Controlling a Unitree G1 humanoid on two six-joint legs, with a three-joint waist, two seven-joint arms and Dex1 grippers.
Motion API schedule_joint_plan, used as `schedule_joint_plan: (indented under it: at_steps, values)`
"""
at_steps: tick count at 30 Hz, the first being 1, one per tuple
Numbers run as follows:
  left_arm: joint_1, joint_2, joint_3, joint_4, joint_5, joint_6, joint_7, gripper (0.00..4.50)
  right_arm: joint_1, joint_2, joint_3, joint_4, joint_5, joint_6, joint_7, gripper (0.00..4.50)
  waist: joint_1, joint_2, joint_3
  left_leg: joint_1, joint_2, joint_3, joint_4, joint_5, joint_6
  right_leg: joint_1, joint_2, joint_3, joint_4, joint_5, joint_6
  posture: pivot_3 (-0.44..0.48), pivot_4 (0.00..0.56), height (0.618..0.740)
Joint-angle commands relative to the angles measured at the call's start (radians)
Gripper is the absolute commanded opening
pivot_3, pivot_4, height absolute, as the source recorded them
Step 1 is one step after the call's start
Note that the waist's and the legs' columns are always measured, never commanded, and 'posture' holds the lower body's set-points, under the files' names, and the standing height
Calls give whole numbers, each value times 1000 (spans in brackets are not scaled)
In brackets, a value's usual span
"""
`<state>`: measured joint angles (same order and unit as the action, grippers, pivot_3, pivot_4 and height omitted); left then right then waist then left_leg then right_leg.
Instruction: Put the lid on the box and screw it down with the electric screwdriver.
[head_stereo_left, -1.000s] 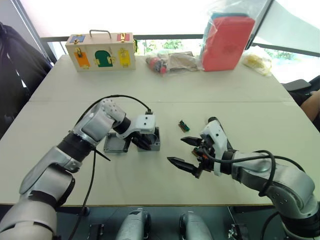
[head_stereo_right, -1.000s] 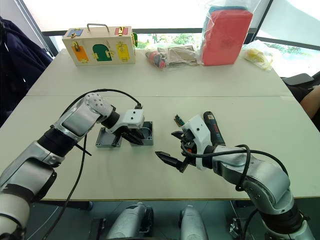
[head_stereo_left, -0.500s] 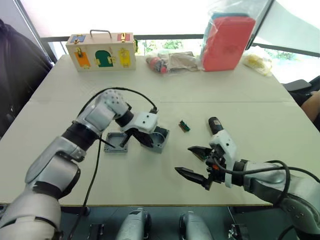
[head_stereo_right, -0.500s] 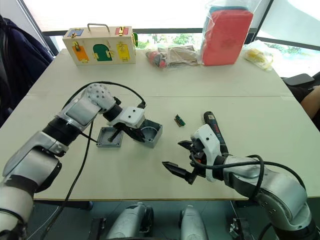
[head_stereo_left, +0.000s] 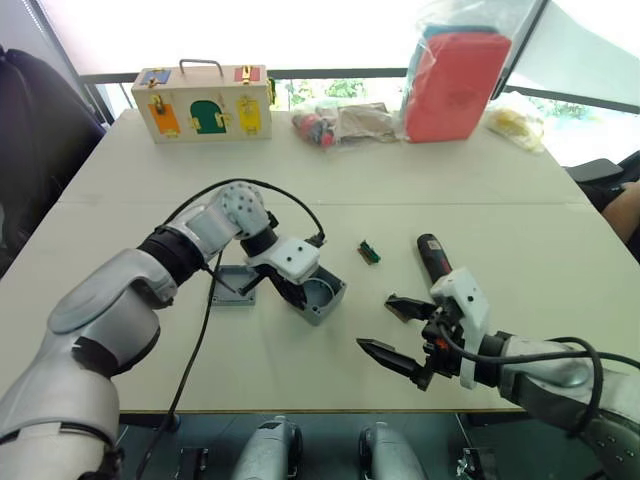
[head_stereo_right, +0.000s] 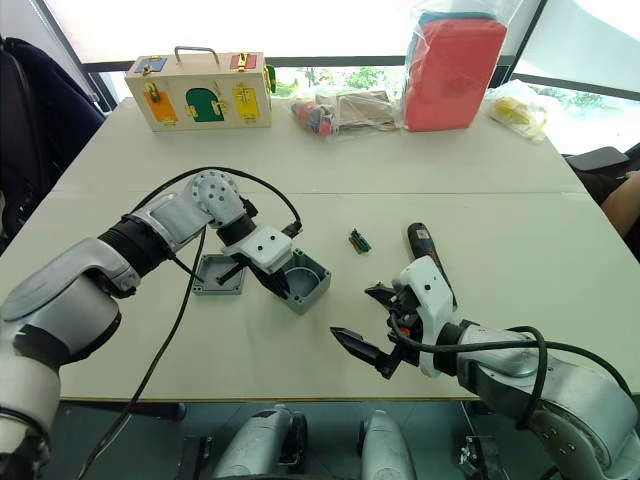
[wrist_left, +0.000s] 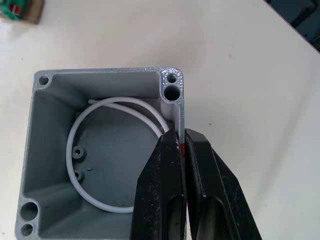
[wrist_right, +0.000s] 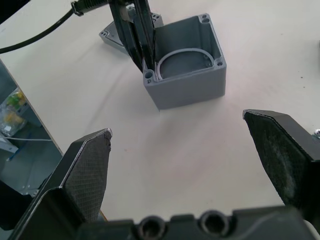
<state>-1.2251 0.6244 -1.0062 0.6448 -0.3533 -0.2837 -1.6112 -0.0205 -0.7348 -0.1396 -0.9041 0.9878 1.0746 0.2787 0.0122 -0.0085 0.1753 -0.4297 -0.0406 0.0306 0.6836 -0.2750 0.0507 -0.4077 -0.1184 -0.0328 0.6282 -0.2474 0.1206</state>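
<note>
Two grippers work over a pale table (head_stereo_left: 500, 200). Left gripper (wrist_left: 181, 145): fingers pinched together on one side wall of the box (head_stereo_left: 322, 293), one finger inside the cavity and one outside, as the left wrist view shows. The box is open, a white ring of cord lying on its floor and screw posts at its corners; it sits near the table's middle, toward the front edge. The lid (head_stereo_left: 234, 285) lies flat on the table just beside the box, on the side toward the table's left edge, apart from it. Right gripper (head_stereo_left: 397, 327): fingers spread wide and empty, hovering near the front edge, pointed at the box. The screwdriver (head_stereo_left: 433, 256) lies on the table behind the right gripper, untouched; a small green bit holder (head_stereo_left: 368, 252) lies between it and the box. At the far edge stand a wooden case (head_stereo_left: 200, 101) and a red bag (head_stereo_left: 455, 85).

Step in hand, as judged: positioning the box; the lid is not yet fitted. The next move calls for steadying the box upright, then picking up the lid and aligning its corner holes with the posts.
</note>
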Motion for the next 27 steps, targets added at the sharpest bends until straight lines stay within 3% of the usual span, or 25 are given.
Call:
schedule_joint_plan:
  at_steps: [1,2,3,5,9,11,14,17,21,25,27]
  values:
    - [-19,24,-15,-25,-43,-16,-3,1075,-32,-17,-2,-23,23,-9,0,4500,0,0,0,0,0,0,0,0,0,0,0,0,0,0,0,0,150,740]
    - [-18,30,-13,-26,-46,-15,-3,1208,-43,-21,7,-18,24,-9,5,4500,0,0,0,0,0,0,0,0,0,0,0,0,0,0,0,0,150,740]
    - [-19,36,-1,-28,-50,-6,-3,1843,-54,-27,14,-13,26,-9,13,4500,-1,0,0,0,0,0,0,0,0,0,0,0,0,0,0,0,150,740]
    - [-40,70,12,-52,-79,46,-3,2378,-80,-46,28,-6,34,-8,38,4500,-1,0,0,0,0,0,0,0,0,0,0,0,0,0,0,0,150,740]
    - [-107,238,77,-179,-193,242,-3,2378,-155,-71,18,1,122,-28,117,4500,-3,-1,1,-2,0,0,0,0,0,-2,0,0,0,0,0,0,150,740]
    - [-122,313,175,-201,-218,407,-3,2378,-223,-70,26,32,158,-39,147,4500,-8,-1,1,-2,1,0,0,0,0,-2,1,0,0,0,0,0,150,740]
    - [-123,379,275,-227,-145,658,30,2378,-306,-66,67,75,122,-61,174,4500,-8,0,1,-2,1,0,0,0,0,-2,2,0,0,0,1,0,150,740]
    - [-77,415,352,-274,-9,884,260,2378,-413,-45,180,163,-65,-137,194,4500,-6,0,1,-1,0,0,1,0,0,-1,2,0,2,-2,3,0,150,740]
    - [72,436,545,-521,-34,1455,554,2378,-510,-12,379,243,-326,-265,225,4500,-8,-1,1,-1,-1,0,1,0,0,-1,2,0,3,-3,5,0,150,740]
    - [228,365,744,-717,-34,1791,743,2378,-529,35,468,284,-446,-335,257,4500,-7,-1,1,-3,-1,-1,1,3,-5,-2,2,0,4,-3,5,0,150,740]
    - [289,323,813,-761,-22,1877,821,2378,-531,56,484,293,-476,-350,276,4500,-6,-1,1,-3,-1,-1,1,4,-7,-2,1,0,4,-3,5,0,150,740]
